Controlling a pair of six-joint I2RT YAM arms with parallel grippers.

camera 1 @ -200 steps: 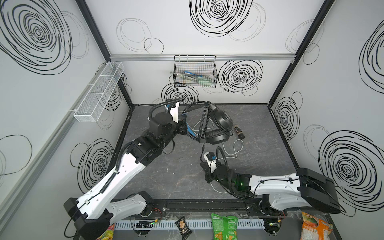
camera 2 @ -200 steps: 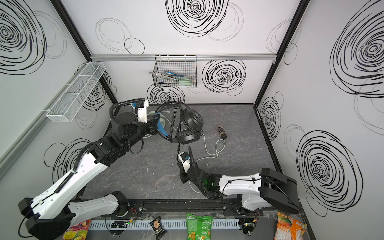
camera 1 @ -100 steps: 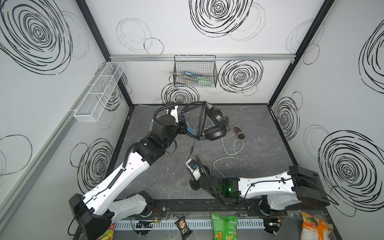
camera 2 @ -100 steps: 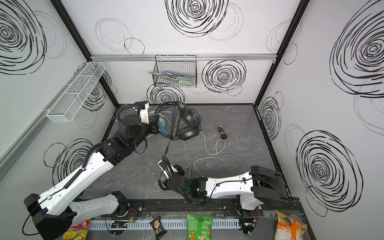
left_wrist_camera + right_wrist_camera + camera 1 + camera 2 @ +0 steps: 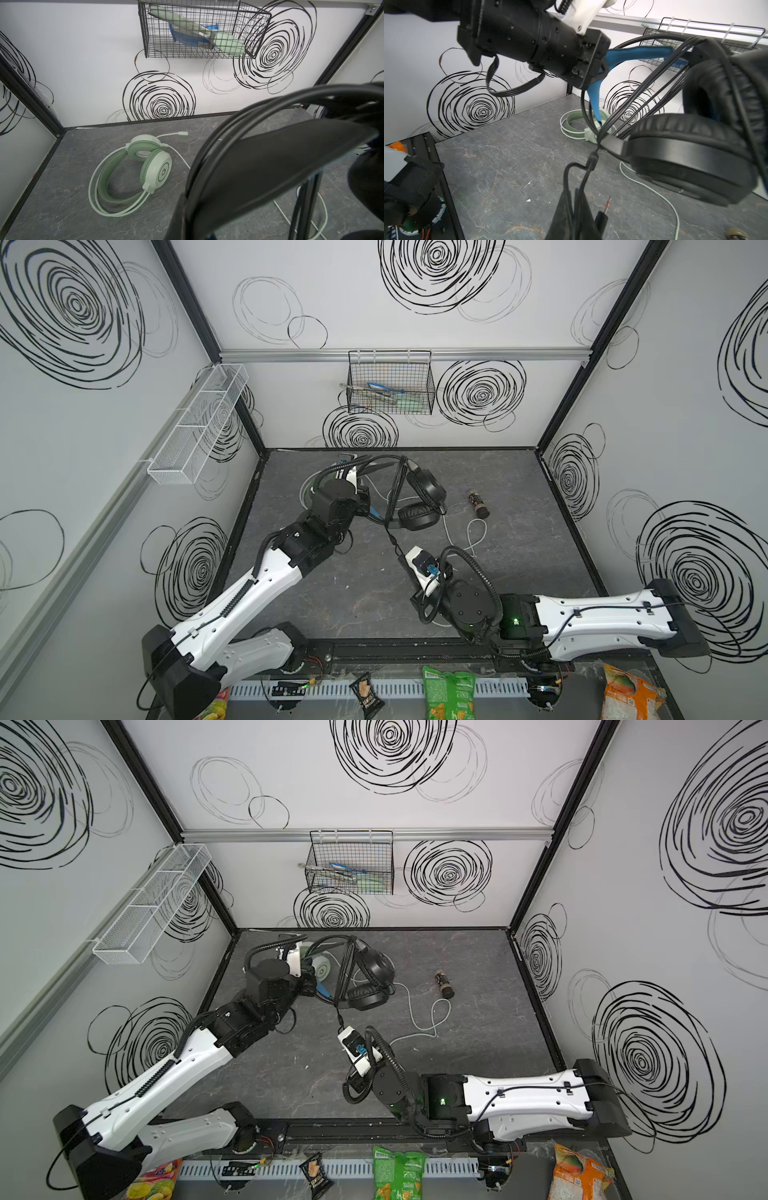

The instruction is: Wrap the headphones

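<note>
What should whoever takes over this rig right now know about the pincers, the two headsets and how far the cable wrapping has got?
Left pincer: shut on the blue-lined headband of the black over-ear headset, held up above the dark marbled table.
Right pincer: shut on the black cable near its plug.
Mint-green and white headset: lying at the table's back left, its white cable trailing loose.
Done: several strands of black cable appear to run round the black headset.
Left: wrap the short free end.
</note>
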